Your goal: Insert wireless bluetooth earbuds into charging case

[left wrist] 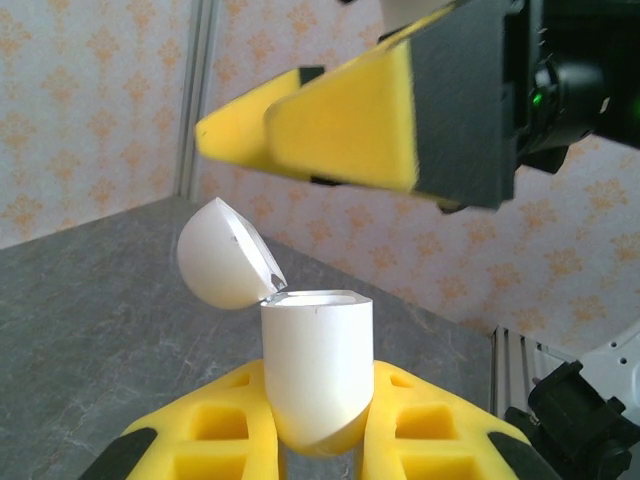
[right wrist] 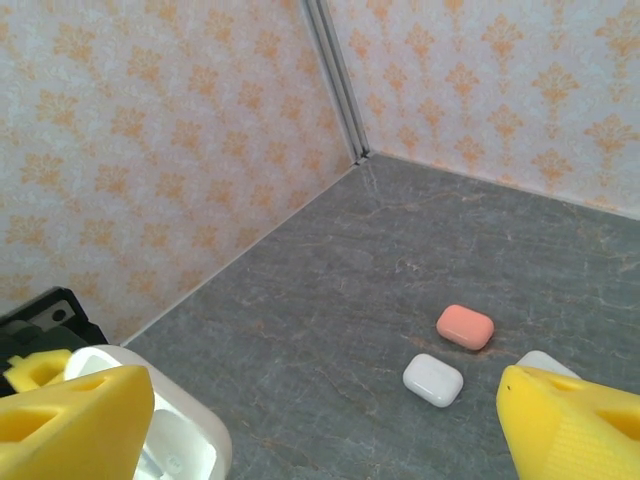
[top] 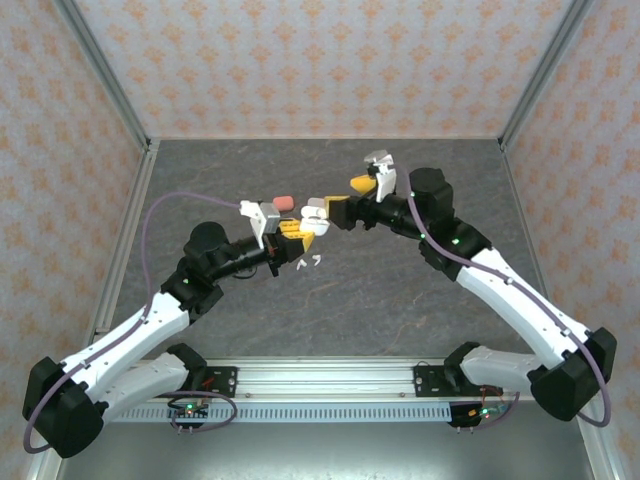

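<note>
Left jaws around upright charging case (left wrist: 316,370), mouth upward, lid (left wrist: 222,255) open.

No writing, label, brand, number or sign can be read on the open white charging case (left wrist: 316,370), the grey desk (top: 400,270) or the orange-patterned walls (top: 320,60).

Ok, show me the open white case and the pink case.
open white case (left wrist: 318,365): left wrist view, front of its body.
pink case (right wrist: 465,327): right wrist view, middle of its top.
</note>
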`<state>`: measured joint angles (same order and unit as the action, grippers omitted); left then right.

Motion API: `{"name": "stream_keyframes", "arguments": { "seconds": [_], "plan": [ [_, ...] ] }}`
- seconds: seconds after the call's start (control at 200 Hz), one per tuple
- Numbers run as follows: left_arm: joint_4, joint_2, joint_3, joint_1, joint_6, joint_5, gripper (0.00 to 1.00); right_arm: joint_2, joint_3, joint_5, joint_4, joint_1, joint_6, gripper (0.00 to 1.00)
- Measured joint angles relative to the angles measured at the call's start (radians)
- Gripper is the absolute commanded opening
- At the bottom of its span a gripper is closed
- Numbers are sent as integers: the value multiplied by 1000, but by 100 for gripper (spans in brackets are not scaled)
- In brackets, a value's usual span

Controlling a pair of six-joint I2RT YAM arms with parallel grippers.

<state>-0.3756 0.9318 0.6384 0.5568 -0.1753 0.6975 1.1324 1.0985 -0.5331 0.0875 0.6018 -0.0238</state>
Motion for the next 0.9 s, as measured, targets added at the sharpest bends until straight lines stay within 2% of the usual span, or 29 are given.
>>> {"name": "stream_keyframes", "arguments": {
  "seconds": [0.11,0.29,0.435,0.656,0.901],
  "plan": [
    [23,-22,0,0,12,0,1,-41,6,40,43,-10,-7,87],
    [32,-98,-5,0,28,1,0,-5,27,118,134,-10,-33,77],
    [36,-164,-13,0,47,6,0,106,26,114,159,-12,-84,65],
    [48,-208,-17,0,63,30,0,306,2,46,137,-4,-182,55],
    [58,-209,-25,0,72,55,0,538,14,9,106,91,-209,46]
  ]
}}
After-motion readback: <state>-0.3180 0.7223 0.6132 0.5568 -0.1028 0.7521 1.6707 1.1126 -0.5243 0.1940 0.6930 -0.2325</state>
